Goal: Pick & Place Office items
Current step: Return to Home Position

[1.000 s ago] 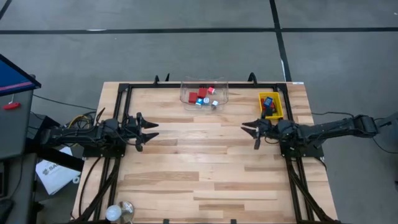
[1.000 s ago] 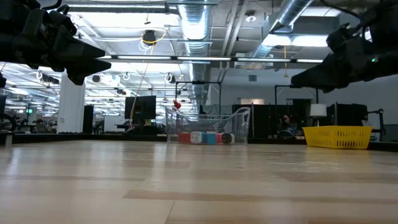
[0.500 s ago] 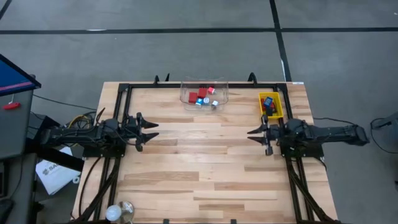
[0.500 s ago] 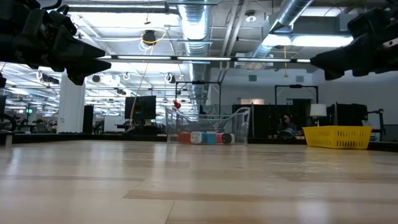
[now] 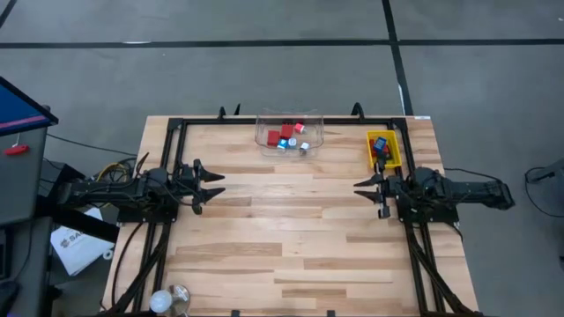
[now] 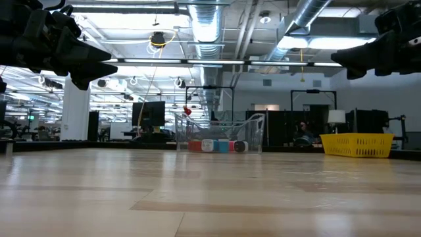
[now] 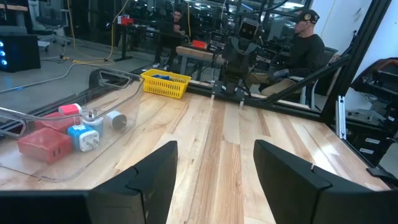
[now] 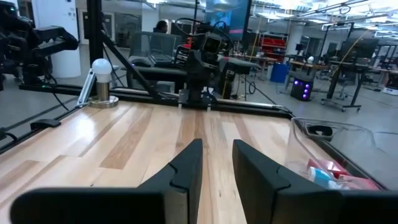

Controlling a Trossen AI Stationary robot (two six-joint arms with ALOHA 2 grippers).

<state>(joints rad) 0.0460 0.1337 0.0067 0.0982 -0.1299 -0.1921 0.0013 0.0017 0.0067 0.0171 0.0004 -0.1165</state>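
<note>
**A:** Office items (image 5: pixel 287 132) sit in two places. Red blocks (image 7: pixel 40 142) and tiny blue-and-white pieces (image 7: pixel 83 138) fill the clear tub (image 5: pixel 264 123) at the far edge, and blue and black ones (image 5: pixel 381 145) lie in the yellow bin (image 5: pixel 397 151) to its right.

**B:** And the grippers?

**A:** Left gripper (image 5: pixel 216 185) is about half open, and right gripper (image 5: pixel 368 195) shows a narrow gap. Both are empty, each over its own side of the table (image 5: pixel 291 246).

**B:** Handling?

**A:** Probably light, rigid, smooth plastic. Pinch a block across its flat sides.
</note>
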